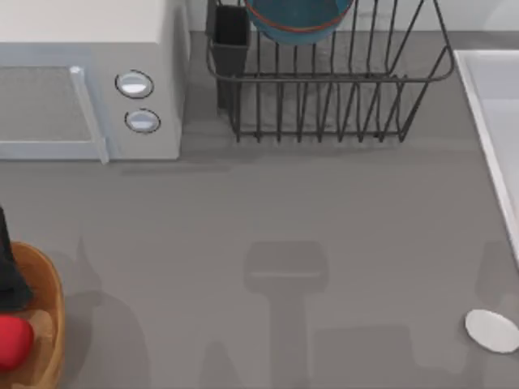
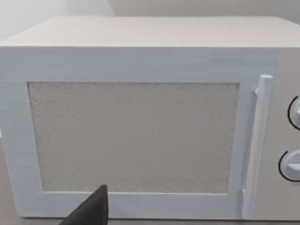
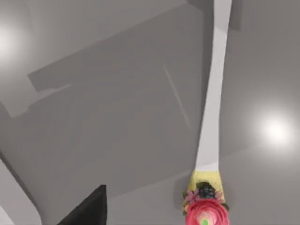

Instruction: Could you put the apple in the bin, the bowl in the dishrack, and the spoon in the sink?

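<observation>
The red apple [image 1: 11, 340] rests inside the round wooden bin [image 1: 50, 301] at the table's front left. My left gripper [image 1: 10, 275] hangs just above them, open, and one dark finger [image 2: 95, 210] faces the microwave. At the back, the teal-blue bowl [image 1: 296, 20] sits in the dark wire dishrack [image 1: 324, 105]. The spoon lies flat on the table at the front right: a white oval [image 1: 491, 331] from above, a long white handle [image 3: 213, 93] with a flowered end in the right wrist view. My right gripper hovers above the spoon, open, one finger [image 3: 91, 211] beside it without touching. The pale sink [image 1: 495, 121] runs along the right edge.
A white microwave [image 1: 89, 81] with two round knobs stands at the back left, next to the dishrack. A dark rectangular cup [image 1: 231, 36] sits at the rack's left corner. Bare grey tabletop [image 1: 268, 219] spans the middle.
</observation>
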Tool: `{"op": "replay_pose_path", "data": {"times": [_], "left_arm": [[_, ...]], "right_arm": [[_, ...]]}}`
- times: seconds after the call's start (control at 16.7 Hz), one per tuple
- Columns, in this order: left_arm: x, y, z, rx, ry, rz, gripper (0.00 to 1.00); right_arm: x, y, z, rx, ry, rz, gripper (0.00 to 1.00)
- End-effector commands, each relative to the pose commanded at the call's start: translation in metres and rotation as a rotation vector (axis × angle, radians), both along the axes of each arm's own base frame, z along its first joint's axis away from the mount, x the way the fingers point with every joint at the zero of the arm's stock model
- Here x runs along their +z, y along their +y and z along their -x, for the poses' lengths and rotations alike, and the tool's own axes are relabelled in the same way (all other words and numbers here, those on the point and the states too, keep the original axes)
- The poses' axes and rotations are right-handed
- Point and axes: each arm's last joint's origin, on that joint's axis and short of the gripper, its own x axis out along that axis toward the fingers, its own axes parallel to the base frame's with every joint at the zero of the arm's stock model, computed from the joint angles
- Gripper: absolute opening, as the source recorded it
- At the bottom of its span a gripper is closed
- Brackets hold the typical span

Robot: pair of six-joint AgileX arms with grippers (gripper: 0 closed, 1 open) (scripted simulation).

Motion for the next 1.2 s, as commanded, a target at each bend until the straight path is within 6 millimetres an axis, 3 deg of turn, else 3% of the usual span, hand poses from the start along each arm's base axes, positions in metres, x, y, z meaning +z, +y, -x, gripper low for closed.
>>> {"op": "replay_pose_path", "data": {"times": [0.3,0.84,1.2], "left_arm": [[0.000,0.000,0.000,0.000,0.000,0.000,1.00],[0.000,0.000,0.000,0.000,0.000,0.000,1.00],[0.000,0.000,0.000,0.000,0.000,0.000,1.00]], "right_arm": [[-0.009,0.000,-0.001,0.001,0.003,0.000,1.00],[-0.094,0.000,-0.002,0.000,-0.003,0.000,1.00],[-0.100,0.000,0.000,0.000,0.000,0.000,1.00]]}}
